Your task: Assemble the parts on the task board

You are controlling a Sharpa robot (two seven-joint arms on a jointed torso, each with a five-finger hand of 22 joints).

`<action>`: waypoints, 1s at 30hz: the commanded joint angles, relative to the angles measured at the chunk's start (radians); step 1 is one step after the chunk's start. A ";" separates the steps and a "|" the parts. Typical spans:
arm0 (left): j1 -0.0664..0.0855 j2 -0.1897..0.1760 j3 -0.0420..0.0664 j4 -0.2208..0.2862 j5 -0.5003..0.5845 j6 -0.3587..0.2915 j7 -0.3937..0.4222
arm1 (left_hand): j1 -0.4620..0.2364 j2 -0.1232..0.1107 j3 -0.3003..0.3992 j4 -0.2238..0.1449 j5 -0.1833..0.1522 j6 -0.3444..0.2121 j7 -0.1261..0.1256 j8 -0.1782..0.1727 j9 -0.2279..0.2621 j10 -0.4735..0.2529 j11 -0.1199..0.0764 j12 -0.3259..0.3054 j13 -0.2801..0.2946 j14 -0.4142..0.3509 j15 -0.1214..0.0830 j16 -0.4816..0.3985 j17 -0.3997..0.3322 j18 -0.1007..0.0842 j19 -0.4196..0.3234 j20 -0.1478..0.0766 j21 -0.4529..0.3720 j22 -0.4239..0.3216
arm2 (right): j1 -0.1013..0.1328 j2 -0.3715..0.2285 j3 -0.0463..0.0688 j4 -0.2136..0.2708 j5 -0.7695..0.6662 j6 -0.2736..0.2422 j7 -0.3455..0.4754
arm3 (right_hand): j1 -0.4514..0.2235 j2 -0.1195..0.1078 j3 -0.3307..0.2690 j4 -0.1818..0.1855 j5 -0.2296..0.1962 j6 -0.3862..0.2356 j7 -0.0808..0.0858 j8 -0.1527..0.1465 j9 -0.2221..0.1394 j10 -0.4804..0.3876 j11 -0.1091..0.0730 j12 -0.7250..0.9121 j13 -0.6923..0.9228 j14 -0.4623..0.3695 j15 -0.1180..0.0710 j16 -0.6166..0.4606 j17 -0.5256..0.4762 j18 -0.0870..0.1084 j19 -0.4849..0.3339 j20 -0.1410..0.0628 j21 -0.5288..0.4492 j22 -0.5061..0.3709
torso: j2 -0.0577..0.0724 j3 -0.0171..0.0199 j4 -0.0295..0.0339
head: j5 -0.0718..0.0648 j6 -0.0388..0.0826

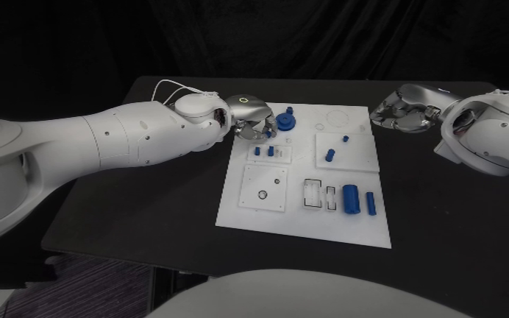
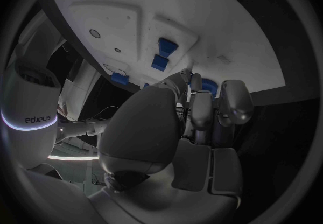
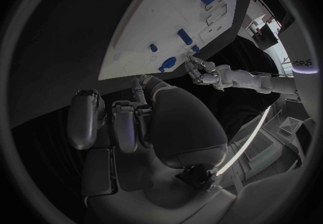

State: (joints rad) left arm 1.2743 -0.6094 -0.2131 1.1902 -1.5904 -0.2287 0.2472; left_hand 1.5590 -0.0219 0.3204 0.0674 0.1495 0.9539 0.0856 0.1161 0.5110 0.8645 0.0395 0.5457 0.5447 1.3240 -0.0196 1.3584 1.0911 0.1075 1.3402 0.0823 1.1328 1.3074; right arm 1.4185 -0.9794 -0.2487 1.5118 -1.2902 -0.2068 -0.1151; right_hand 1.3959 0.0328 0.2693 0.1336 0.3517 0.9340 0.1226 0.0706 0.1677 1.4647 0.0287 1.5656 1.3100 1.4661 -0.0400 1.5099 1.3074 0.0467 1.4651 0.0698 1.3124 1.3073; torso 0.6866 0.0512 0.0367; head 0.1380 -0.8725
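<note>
While the left hand (image 1: 252, 121) hangs over the upper left corner of the task board (image 1: 302, 224), the right hand (image 1: 403, 112) hovers off the board at the upper right of the frame, above the black table (image 1: 138, 200), with fingers curled in and holding nothing. The left fingers (image 2: 202, 108) point down close together beside the round blue part (image 1: 285, 121); I cannot tell if they touch or pinch it. I judge the task as partly done. I count about nine blue parts: the round one, a small one behind it, one at the left fingertips, two small pegs (image 1: 264, 151) standing in a raised block, two pieces (image 1: 330, 154) on the square plate at mid right, and two cylinders (image 1: 351, 199) lying at lower right. Several slots (image 1: 313, 193) appear unfilled.
</note>
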 commanded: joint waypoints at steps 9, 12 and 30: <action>-0.005 0.010 0.001 -0.006 0.001 0.029 -0.002 | -0.001 -0.005 0.008 0.000 -0.001 -0.011 0.000 -0.006 -0.002 0.010 0.000 -0.006 -0.001 -0.007 0.003 -0.008 -0.005 -0.012 -0.007 0.000 -0.009 0.137 | -0.003 0.002 0.001 -0.001 -0.001 0.004 -0.006 | -0.010 -0.003 0.008 0.000 0.005 -0.007 0.001 -0.003 -0.002 0.094 -0.002 -0.004 0.250 0.085 -0.001 -0.007 0.206 0.012 -0.008 -0.002 -0.003 0.185 | 0.000 -0.0004 0.0001 | 0.000 0.000; -0.005 0.011 0.001 -0.006 0.001 0.035 -0.003 | -0.001 -0.006 0.008 -0.001 -0.001 -0.011 0.000 -0.006 -0.002 0.010 0.000 -0.006 -0.001 -0.008 0.003 -0.008 -0.006 -0.012 -0.007 0.000 -0.009 0.137 | -0.003 0.002 0.001 -0.002 -0.001 0.005 -0.006 | -0.010 -0.003 0.008 0.000 0.005 -0.007 0.001 -0.003 -0.002 0.094 -0.002 -0.004 0.250 0.085 -0.001 -0.007 0.206 0.012 -0.008 -0.002 -0.003 0.185 | 0.000 -0.0004 0.0002 | 0.000 0.000; -0.008 0.004 0.001 -0.003 0.001 0.053 -0.011 | -0.005 -0.011 0.010 -0.002 0.003 -0.019 -0.004 -0.014 -0.005 0.006 0.005 -0.016 -0.006 -0.018 0.006 -0.016 -0.021 -0.009 -0.016 0.002 -0.023 0.133 | -0.009 0.003 0.001 -0.004 -0.001 0.010 -0.008 | -0.010 -0.002 0.011 -0.002 0.005 -0.007 0.001 -0.003 -0.002 0.093 -0.001 -0.005 0.250 0.084 0.000 -0.008 0.205 0.013 -0.009 -0.001 -0.004 0.184 | 0.001 -0.0004 0.0003 | 0.002 0.000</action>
State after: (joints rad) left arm 1.2694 -0.6041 -0.2109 1.1856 -1.5896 -0.1998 0.2355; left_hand 1.5549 -0.0260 0.3234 0.0645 0.1495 0.9428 0.0822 0.1082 0.5072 0.8647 0.0430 0.5362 0.5394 1.3130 -0.0161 1.3455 1.0718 0.1075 1.3293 0.0859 1.1135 1.3073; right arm 1.4120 -0.9759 -0.2487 1.5076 -1.2902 -0.2040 -0.1154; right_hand 1.3959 0.0328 0.2749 0.1337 0.3517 0.9340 0.1226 0.0706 0.1677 1.4647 0.0287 1.5656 1.3102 1.4660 -0.0400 1.5059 1.3074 0.0467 1.4651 0.0698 1.3125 1.3078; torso 0.6869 0.0506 0.0370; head 0.1396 -0.8725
